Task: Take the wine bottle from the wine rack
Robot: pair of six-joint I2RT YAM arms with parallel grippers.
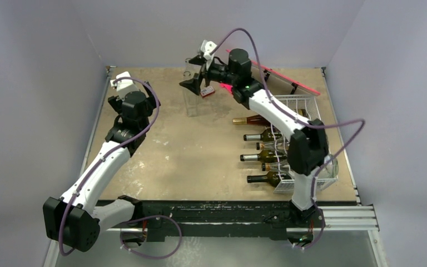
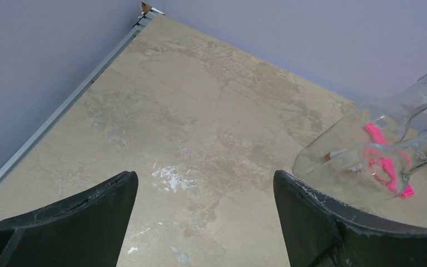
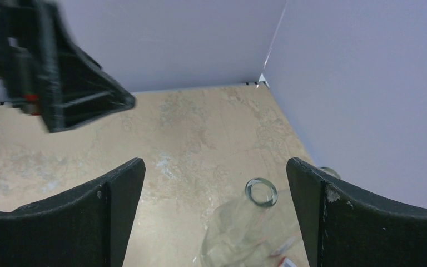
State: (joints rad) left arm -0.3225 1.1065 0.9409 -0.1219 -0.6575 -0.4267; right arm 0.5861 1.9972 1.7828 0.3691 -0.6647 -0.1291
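Ok, right claw (image 3: 214, 167) spread wide, holding nothing. Clear bottle (image 3: 233, 239) stands upright right under it, far-centre on table (image 1: 172, 161), off the wine rack (image 1: 303, 100). Dark bottles (image 1: 267, 178) on rack lie w/ necks pointing left, near right arm's (image 1: 272, 111) base, so right arm is nearer. Left claw (image 2: 204, 177) spread, empty. Right arm hides part of rack; bottle count unclear.

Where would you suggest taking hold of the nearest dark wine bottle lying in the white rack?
Probably the neck of that wine bottle, which pokes leftward out of the wine rack; come down from above, jaws across it, as the wires cage its body.
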